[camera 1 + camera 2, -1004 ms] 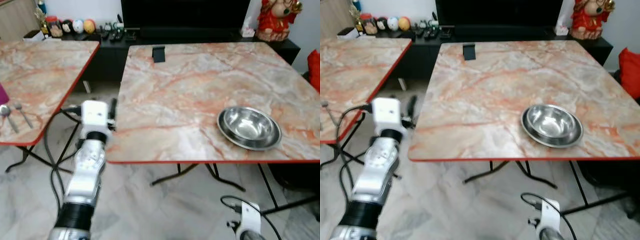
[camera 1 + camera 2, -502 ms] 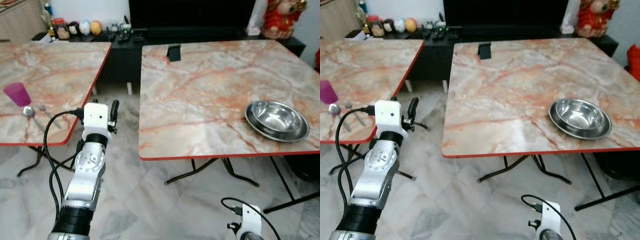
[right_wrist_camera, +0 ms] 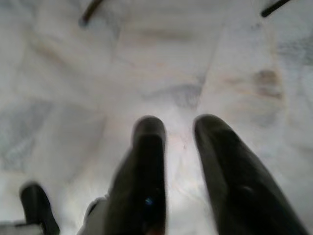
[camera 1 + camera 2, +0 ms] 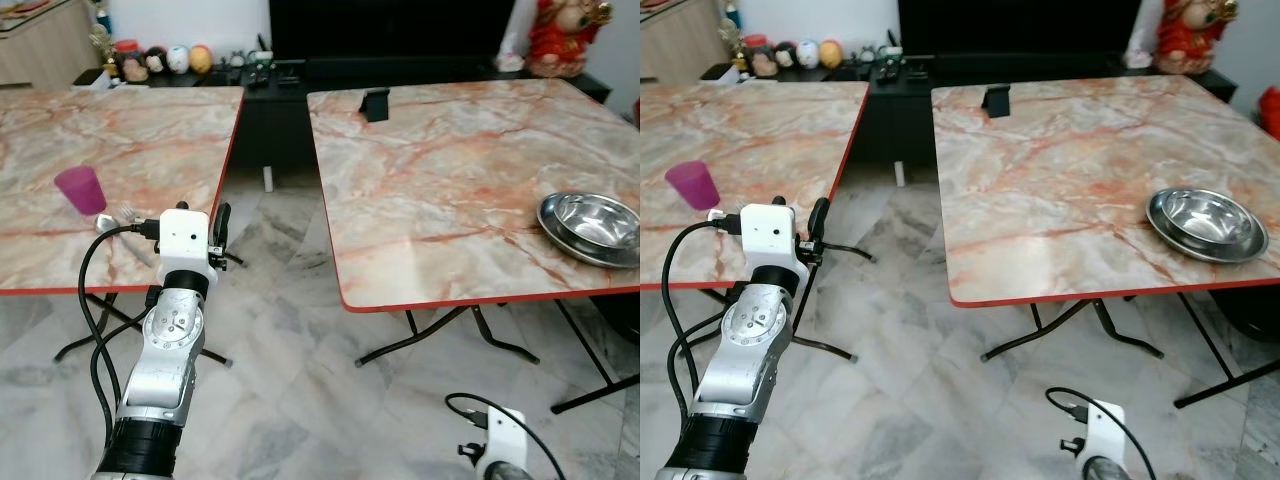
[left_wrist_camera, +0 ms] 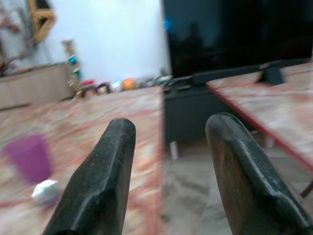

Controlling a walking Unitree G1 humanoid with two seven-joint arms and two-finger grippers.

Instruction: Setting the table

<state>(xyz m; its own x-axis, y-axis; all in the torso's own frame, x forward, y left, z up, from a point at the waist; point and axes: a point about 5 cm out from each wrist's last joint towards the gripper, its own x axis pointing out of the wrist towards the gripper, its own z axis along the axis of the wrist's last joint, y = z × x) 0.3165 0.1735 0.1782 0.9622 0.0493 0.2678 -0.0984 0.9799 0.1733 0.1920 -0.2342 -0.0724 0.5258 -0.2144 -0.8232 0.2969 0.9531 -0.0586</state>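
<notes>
A purple cup point(image 4: 79, 188) stands on the left marble table point(image 4: 130, 130) near its front edge, with a spoon point(image 4: 104, 223) and a fork point(image 4: 126, 211) lying just beside it. A steel bowl point(image 4: 592, 225) sits on the right table point(image 4: 450, 180) at its front right. My left gripper point(image 4: 221, 224) is raised before the left table's front corner, open and holding nothing. The left wrist view looks past its fingers point(image 5: 105, 176) at the cup point(image 5: 29, 156) and spoon point(image 5: 45, 192). My right gripper point(image 3: 178, 129) hangs low over the floor, open and holding nothing.
A strip of marble floor point(image 4: 290, 330) runs between the two tables, with folding table legs point(image 4: 440, 335) beneath them. A small black stand point(image 4: 376, 103) sits at the right table's far edge. A black TV cabinet point(image 4: 300, 75) with ornaments and a red figure point(image 4: 556, 35) lines the back wall.
The camera has swung left: the bowl has slid to the picture's right edge and the left table with the cup, spoon and fork has come into fuller view. My left arm stays raised.
</notes>
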